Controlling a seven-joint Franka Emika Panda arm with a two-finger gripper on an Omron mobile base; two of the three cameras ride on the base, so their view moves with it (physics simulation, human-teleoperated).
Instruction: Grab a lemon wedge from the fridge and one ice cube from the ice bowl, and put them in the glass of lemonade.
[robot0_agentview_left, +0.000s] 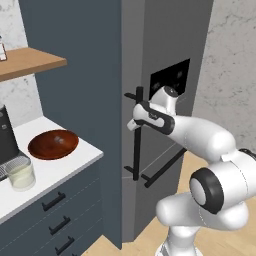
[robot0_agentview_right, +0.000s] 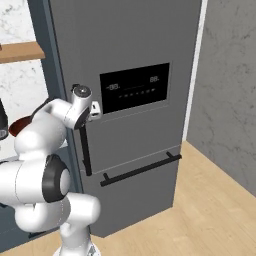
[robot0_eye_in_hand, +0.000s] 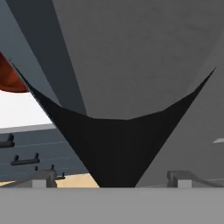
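Reaching for the tall dark grey fridge (robot0_agentview_right: 130, 45), the arm is at the very first step: the door is shut, so the lemon wedge inside cannot be seen and nothing has yet gone into the drink. The long black vertical handle (robot0_agentview_left: 138, 135), a thin straight bar held off the smooth matt door by short brackets, sits right at the white two-finger gripper (robot0_agentview_left: 134, 123), whose jaws stand wide apart around or just beside the bar; whether they touch it I cannot tell. In the hand view the handle looms as a broad black wedge (robot0_eye_in_hand: 116, 144) between the two small finger tips, so it appears centred in the gap. My reading is that the next move calls for closing firmly on the bar and pulling in an arc about the hinge, since a slim round bar could slip if gripped loosely. A second black handle (robot0_agentview_right: 140, 170) runs crosswise lower down, and a glossy black display panel (robot0_agentview_right: 134, 87) sits above it. To the left, on the flat white countertop (robot0_agentview_left: 60, 167), rest the shallow round reddish-brown wooden-looking ice bowl (robot0_agentview_left: 53, 144) and, nearer the camera, the short clear tumbler of pale lemonade (robot0_agentview_left: 20, 175), well apart from the fridge; no ice cube can be made out in the bowl.
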